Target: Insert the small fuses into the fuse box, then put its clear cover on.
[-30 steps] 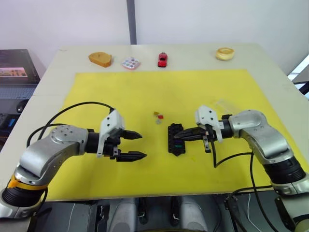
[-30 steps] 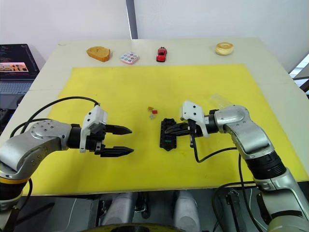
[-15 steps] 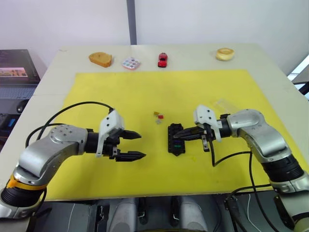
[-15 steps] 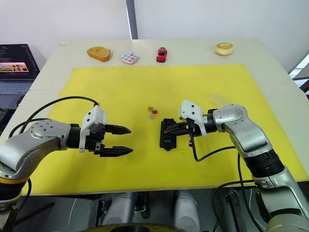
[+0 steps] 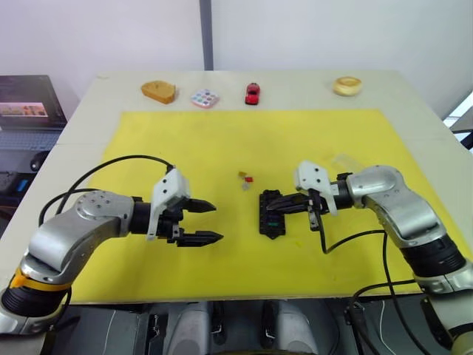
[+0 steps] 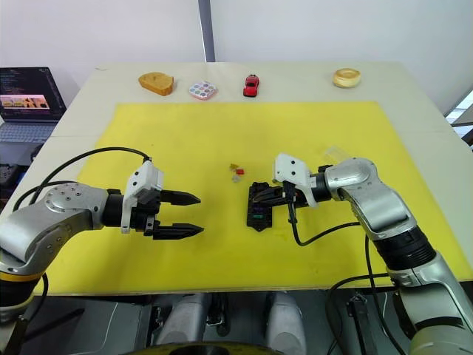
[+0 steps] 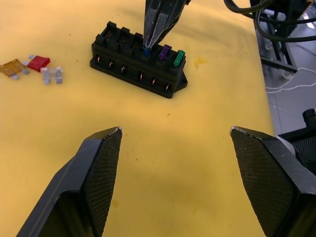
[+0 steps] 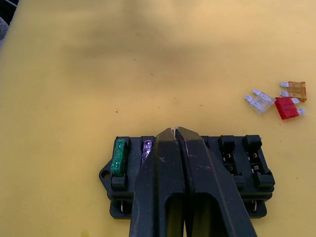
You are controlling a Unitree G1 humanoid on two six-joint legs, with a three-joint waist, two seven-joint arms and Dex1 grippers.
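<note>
The right gripper (image 8: pixel 176 132) covers the middle slots of the fuse box (image 8: pixel 247 163); only a blue sliver of the fuse (image 7: pixel 146 50) at its tips shows. The box's near edge is partly hidden. Beyond that gripper, the clear cover (image 5: pixel 341 160) is too faint to outline.

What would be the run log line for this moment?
right tool: shut on teal-blue blade fuse, at black plastic fuse box | left tool: open, idle | seated: green, purple | loose: tan, red, grey
</note>
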